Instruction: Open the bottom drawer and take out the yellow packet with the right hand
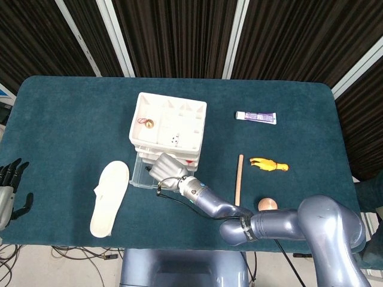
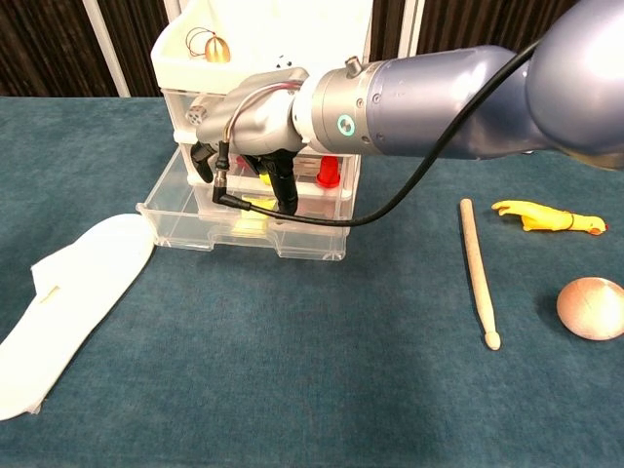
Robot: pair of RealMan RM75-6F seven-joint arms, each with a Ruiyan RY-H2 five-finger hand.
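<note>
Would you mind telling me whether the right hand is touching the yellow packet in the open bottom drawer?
Cannot tell. In the chest view the right hand reaches down over the yellow packet, hiding any contact; the head view shows only the hand's back above the bottom drawer.

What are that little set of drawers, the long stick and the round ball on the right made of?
The drawer unit looks like clear glossy plastic with a white top tray: its contents show through the walls. The stick seems bare wood, pale tan and matte, with a rounded drumstick-like tip. The ball is a dull brownish pink with a soft sheen, perhaps wood or rubber; the look leaves it open.
</note>
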